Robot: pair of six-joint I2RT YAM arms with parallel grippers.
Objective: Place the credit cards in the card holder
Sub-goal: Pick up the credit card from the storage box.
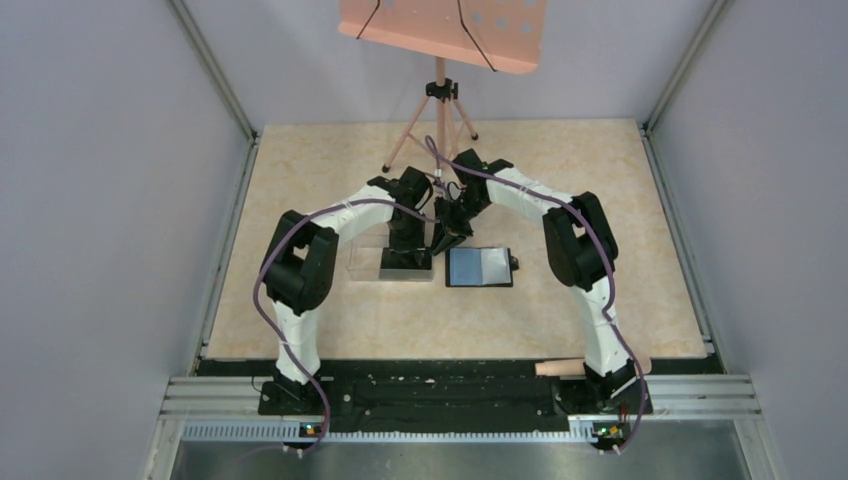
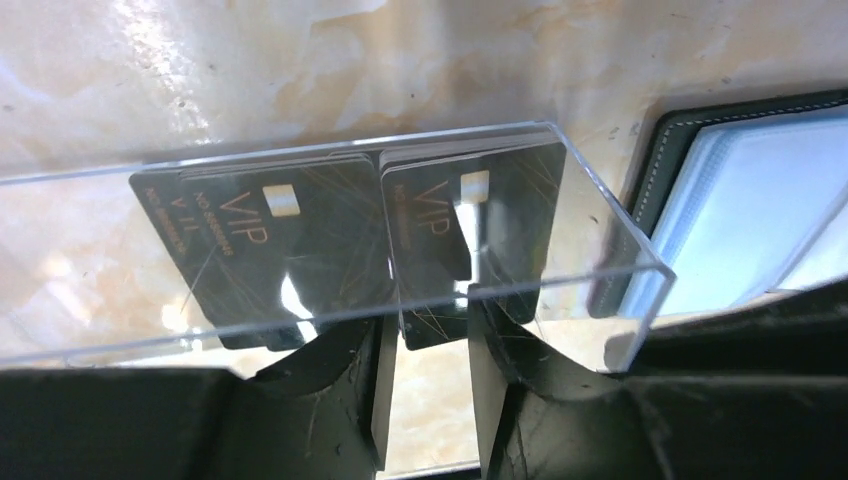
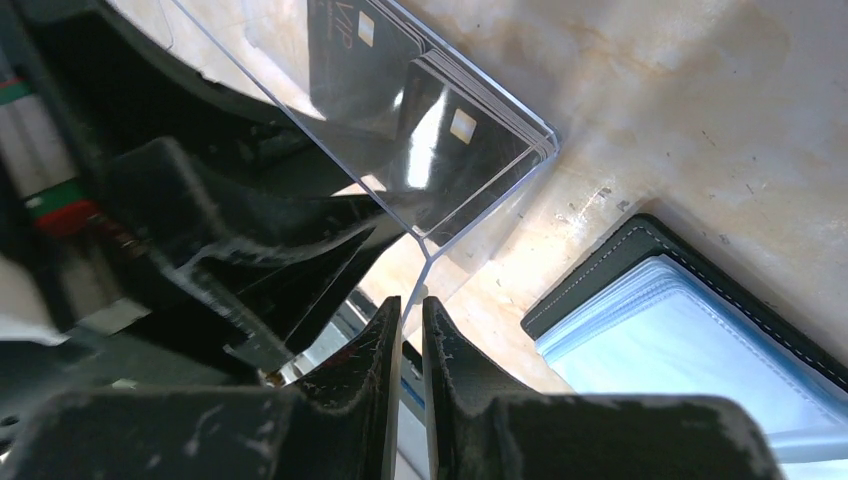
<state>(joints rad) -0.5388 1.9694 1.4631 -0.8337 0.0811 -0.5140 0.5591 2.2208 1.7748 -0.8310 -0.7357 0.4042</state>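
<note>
Several black credit cards marked VIP stand in two stacks (image 2: 265, 250) (image 2: 465, 235) inside a clear plastic box (image 2: 610, 250). The card holder (image 1: 480, 267) lies open just right of the box, bluish pockets up; it also shows in the left wrist view (image 2: 740, 220) and the right wrist view (image 3: 700, 340). My left gripper (image 2: 432, 318) is open at the box's near wall, with a corner of the right stack showing between its fingertips. My right gripper (image 3: 412, 300) is nearly shut on the box's thin corner edge (image 3: 425, 262). The cards (image 3: 440, 140) show through the box there.
A tripod (image 1: 440, 120) carrying an orange perforated board (image 1: 445, 30) stands at the table's far edge. A wooden stick (image 1: 560, 367) lies by the right arm's base. Grey walls close in both sides of the table.
</note>
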